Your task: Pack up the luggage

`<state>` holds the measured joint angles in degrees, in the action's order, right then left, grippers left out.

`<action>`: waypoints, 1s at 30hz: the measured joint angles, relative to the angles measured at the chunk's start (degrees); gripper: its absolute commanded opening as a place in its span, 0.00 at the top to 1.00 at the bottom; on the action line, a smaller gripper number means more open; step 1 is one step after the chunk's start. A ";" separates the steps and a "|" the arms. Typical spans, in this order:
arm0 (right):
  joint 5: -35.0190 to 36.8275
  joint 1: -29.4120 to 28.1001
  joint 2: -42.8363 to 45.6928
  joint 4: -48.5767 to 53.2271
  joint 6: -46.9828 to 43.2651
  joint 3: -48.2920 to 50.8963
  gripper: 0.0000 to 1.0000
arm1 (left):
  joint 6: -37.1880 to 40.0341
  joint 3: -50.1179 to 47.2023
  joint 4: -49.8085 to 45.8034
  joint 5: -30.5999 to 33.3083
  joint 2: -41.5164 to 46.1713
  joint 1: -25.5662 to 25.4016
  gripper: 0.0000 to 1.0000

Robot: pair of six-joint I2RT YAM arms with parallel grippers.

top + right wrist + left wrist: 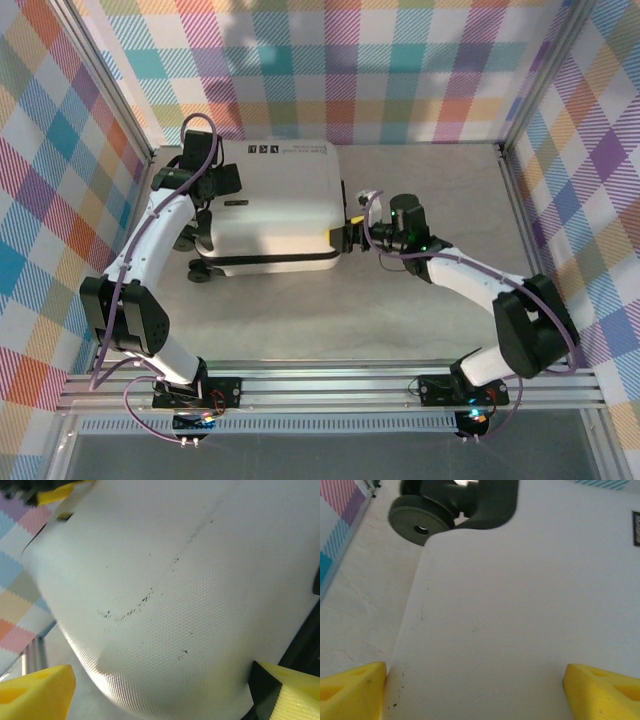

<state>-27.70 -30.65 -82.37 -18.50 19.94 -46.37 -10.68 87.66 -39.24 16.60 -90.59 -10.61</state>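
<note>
The luggage [280, 205] is a white hard-shell suitcase lying flat and closed on the table, with a black zipper band along its front edge. My left gripper [208, 225] is at its left end, beside the black wheels [200, 272]. In the left wrist view the left gripper [475, 690] stands open, its yellow fingertips [352, 692] wide apart just off the white shell [520, 605], below a wheel [417, 525]. My right gripper [350, 235] is at the suitcase's right end. It stands open [160, 690], close against the rounded, scuffed shell [175, 580].
Checkered fabric walls [60, 150] on metal posts close in the table on the left, back and right. An aluminium rail [320, 385] carrying both arm bases runs along the near edge. Bare grey table [330, 310] lies in front of the suitcase.
</note>
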 measured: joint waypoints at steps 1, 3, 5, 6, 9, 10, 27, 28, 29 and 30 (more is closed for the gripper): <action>-0.11 -0.81 1.44 1.25 0.00 0.70 0.10 | 0.07 0.24 -0.31 0.28 -0.02 0.00 0.12; -0.31 -1.77 4.07 4.02 -0.22 1.49 0.09 | 0.07 0.72 -1.11 0.02 0.00 -0.04 0.12; -1.03 -1.95 6.67 6.29 -0.39 2.40 0.09 | 0.02 1.25 -1.57 -0.72 0.00 -0.39 0.12; -1.60 -1.46 7.76 6.88 -0.48 2.82 0.10 | -0.02 1.42 -1.60 -1.40 0.15 -0.74 0.12; -3.43 1.18 10.54 7.04 -0.24 4.28 0.11 | -0.35 1.44 -2.19 -3.87 1.11 -2.97 0.12; -3.80 2.51 11.21 6.95 -0.02 4.87 0.11 | -0.42 1.44 -2.69 -4.15 1.64 -3.74 0.12; -5.77 12.70 11.37 2.08 5.35 11.26 0.09 | -13.57 -18.25 -8.09 6.56 26.25 -3.74 0.09; -6.01 12.70 10.80 1.68 5.40 11.28 0.09 | -14.93 -19.56 -8.70 6.86 27.52 -3.23 0.08; -6.14 12.70 10.34 1.36 5.55 11.39 0.09 | -16.11 -20.61 -9.22 7.15 28.68 -2.71 0.07; -6.40 12.70 9.92 1.20 5.73 11.58 0.09 | -17.53 -21.42 -9.99 7.43 29.99 -2.01 0.06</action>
<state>-34.11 -17.96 -72.44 -17.30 25.67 -34.79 -28.21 66.24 -49.23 24.03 -60.60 -12.62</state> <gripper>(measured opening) 0.910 0.920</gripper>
